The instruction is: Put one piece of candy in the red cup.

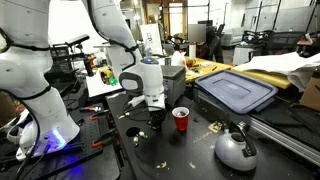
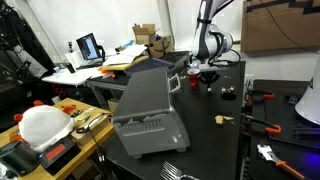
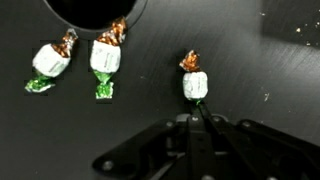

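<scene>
Wrist view shows the gripper coming in from the bottom, low over the dark table. Its two fingers look very close together, right at the bottom end of the lone candy. I cannot tell if they pinch the wrapper or only touch it. A pair of candies lies off to the side, well apart from the lone one, so there is room to grab just one. A good grab would take the fat middle of the candy, not the thin wrapper tail, which could slip out. A dark round shape sits at the top edge, and I cannot tell what it is. In an exterior view the gripper is down near the table and the cup stands upright just beside it, so the trip looks short. The candy should go up first, above the rim, or the cup may tip over. The kettle and the bin stand past the cup, out of the way. In an exterior view the gripper is far off and small, and the cup can just be seen next to it there.
</scene>
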Controlling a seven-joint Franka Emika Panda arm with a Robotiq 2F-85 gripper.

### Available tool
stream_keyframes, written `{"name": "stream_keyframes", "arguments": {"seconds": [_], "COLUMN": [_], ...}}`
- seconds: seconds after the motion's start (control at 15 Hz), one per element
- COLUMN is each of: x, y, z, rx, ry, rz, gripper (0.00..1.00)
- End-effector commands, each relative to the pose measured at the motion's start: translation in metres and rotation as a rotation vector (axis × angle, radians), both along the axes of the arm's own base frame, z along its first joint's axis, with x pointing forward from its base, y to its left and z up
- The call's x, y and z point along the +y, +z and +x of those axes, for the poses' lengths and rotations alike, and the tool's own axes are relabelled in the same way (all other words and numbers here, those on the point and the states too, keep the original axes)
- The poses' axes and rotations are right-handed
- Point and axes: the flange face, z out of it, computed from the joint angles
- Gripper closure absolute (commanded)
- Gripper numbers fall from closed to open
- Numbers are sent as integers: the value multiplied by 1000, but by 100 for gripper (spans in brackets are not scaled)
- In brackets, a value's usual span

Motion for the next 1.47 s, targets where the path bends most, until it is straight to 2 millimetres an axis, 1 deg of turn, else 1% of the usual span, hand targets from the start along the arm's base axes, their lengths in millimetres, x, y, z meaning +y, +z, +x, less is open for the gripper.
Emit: {"name": "stream_keyframes", "arguments": {"seconds": [0.0, 0.33, 0.8, 1.13, 1.4], "x": [8, 14, 26, 24, 22], "y": [-3, -1, 15, 35, 59], "z": [0, 0, 2, 5, 2], "rx": [32, 40, 56, 65, 101], "ry": [-19, 34, 146, 207, 278], "rz": [11, -5, -69, -100, -123], "gripper": [100, 100, 100, 100, 100]}}
